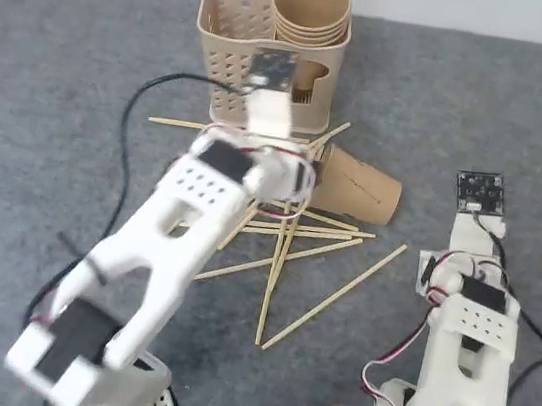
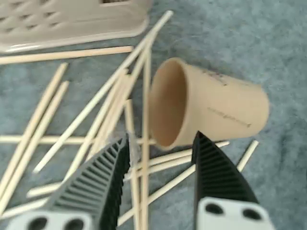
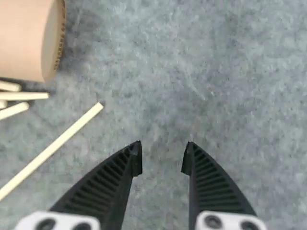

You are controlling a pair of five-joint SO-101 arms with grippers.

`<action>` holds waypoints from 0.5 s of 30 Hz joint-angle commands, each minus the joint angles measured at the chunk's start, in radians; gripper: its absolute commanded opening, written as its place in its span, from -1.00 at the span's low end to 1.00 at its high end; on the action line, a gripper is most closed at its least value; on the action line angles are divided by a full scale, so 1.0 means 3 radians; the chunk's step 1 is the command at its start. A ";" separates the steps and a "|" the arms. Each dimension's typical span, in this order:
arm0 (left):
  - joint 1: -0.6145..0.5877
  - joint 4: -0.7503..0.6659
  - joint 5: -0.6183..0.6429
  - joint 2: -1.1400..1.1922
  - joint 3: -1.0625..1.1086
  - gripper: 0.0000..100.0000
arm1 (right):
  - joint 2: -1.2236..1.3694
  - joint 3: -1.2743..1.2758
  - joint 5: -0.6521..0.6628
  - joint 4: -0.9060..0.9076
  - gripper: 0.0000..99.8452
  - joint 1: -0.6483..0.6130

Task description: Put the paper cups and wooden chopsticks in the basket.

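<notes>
I'm watching the left hand (image 2: 162, 138) hovering spread at the mouth of the tipped paper cup (image 2: 216, 112), lying at 5 o'clock from the basket (image 1: 227, 45) among loose chopsticks (image 2: 96, 110), and I'm worrying a close here could snag sticks or roll the cup off, right hand (image 3: 162, 155) idling spread.

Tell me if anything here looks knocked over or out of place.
One paper cup lies on its side beside the basket, while the stacked cups stand upright inside it. The wooden chopsticks lie scattered and crossed in front of the basket.
</notes>
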 commanded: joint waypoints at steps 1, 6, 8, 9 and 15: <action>0.0215 -0.0056 0.0066 0.0256 -0.0499 -0.60 | -0.0141 0.0000 -0.0026 -0.0161 -0.69 0.0054; 0.0353 -0.0097 0.0066 0.0716 -0.0882 -0.60 | -0.0141 0.0010 -0.0020 -0.0156 -0.69 0.0059; 0.0343 -0.0097 0.0072 0.0946 -0.1036 -0.60 | -0.0141 0.0010 -0.0020 -0.0156 -0.69 0.0059; 0.0338 -0.0097 0.0072 0.1038 -0.1092 -0.60 | -0.0141 0.0010 -0.0020 -0.0156 -0.69 0.0059; 0.0353 -0.0041 0.0077 0.1263 -0.1281 -0.63 | -0.0141 0.0010 -0.0020 -0.0156 -0.69 0.0059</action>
